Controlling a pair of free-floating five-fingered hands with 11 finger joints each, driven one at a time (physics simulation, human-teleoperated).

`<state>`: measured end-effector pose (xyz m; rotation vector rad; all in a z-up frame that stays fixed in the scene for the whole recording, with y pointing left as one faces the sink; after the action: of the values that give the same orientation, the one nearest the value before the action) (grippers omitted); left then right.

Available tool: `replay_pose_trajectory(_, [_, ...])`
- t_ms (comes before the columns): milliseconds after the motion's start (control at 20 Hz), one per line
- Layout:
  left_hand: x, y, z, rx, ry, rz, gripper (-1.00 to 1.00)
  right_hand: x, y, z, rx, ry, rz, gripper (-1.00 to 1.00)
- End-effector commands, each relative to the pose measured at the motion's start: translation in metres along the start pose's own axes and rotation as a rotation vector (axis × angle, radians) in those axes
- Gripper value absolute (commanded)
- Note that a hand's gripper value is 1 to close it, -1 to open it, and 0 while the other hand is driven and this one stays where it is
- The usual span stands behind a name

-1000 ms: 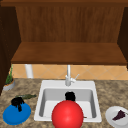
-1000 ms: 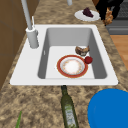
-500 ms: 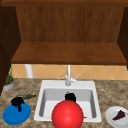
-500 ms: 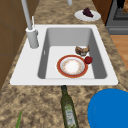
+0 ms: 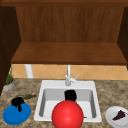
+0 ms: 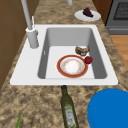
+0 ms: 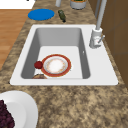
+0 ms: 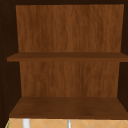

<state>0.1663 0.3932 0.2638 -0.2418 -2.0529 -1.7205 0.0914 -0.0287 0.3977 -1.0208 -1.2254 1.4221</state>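
My left hand (image 5: 17,102) overlaps, in the front view, a blue plate (image 5: 17,115) on the counter left of the sink (image 5: 40,100). My right hand (image 5: 70,95) lines up, in the same view, with the middle of the basin, behind a red ball (image 5: 67,115) that looms large at the front. In the basin lie a red-rimmed plate (image 6: 72,66), the small red ball (image 6: 88,60) beside it and a brown bread-like piece (image 6: 82,50). Neither hand visibly touches anything.
A green bottle (image 6: 68,110) lies on the counter between sink and blue plate (image 6: 110,107). A white plate with dark cake (image 5: 117,116) sits right of the sink. The faucet (image 5: 68,77) stands at the back, a potted plant (image 5: 9,83) at far left, a wooden shelf (image 8: 67,107) overhead.
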Motion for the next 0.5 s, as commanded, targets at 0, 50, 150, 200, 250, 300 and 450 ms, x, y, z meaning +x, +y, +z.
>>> replay_pose_trajectory(0, [0.0, 0.0, 0.0, 0.0, 0.0, 0.0, 0.0, 0.002, -0.029, 0.013, -0.008, -0.003, -0.003, 1.0])
replay_pose_trajectory(50, [0.0, 0.0, 0.0, 0.0, 0.0, 0.0, 0.0, 0.002, -0.037, 0.015, -0.005, -0.004, -0.001, 1.0])
replay_pose_trajectory(150, [0.0, 0.0, 0.0, 0.0, 0.0, 0.0, 0.0, 0.001, -0.053, 0.015, -0.001, -0.011, 0.001, 1.0])
replay_pose_trajectory(200, [0.0, 0.0, 0.0, 0.0, 0.0, 0.0, 0.0, -0.001, -0.06, 0.017, 0.003, -0.011, 0.0, 1.0])
replay_pose_trajectory(250, [0.0, 0.0, 0.0, 0.0, 0.0, 0.0, 0.0, -0.002, -0.068, 0.019, 0.004, -0.011, -0.001, 1.0])
replay_pose_trajectory(300, [0.0, 0.0, 0.0, 0.0, 0.0, 0.0, 0.0, -0.003, -0.075, 0.021, 0.003, -0.011, -0.001, 1.0])
replay_pose_trajectory(450, [0.0, 0.0, 0.0, 0.0, 0.0, 0.0, 0.0, -0.007, -0.099, 0.026, -0.002, -0.015, -0.002, 1.0])
